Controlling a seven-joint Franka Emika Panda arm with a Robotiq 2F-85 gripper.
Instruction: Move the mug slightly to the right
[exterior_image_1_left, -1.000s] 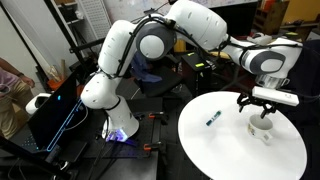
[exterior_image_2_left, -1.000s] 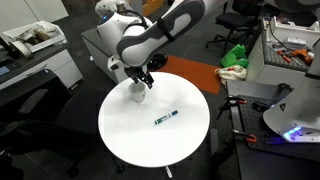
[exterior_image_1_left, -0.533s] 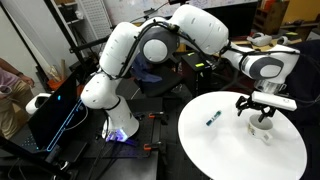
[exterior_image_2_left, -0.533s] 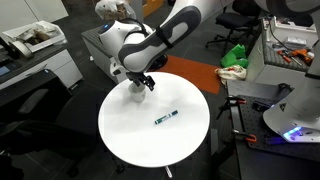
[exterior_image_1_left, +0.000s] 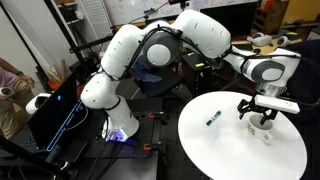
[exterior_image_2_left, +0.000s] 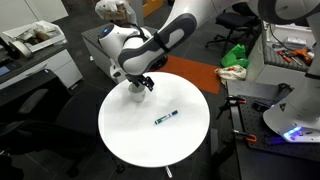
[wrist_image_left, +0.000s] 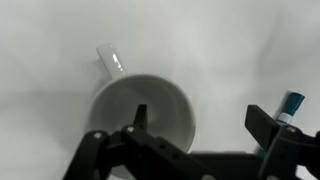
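Note:
The small white mug stands on the round white table, near its edge; it also shows in the other exterior view. In the wrist view the mug is seen from above, with a darker inside and its handle pointing up-left. My gripper is directly over the mug and low on it, also seen in an exterior view. It is open: one finger is inside the mug's mouth and the other is outside its wall. Nothing is held.
A thin blue marker lies near the table's middle, also in the other exterior view and at the right edge of the wrist view. Desks, chairs and lab clutter surround the table.
The gripper has come down a little onto the mug. The mug and marker have not moved.

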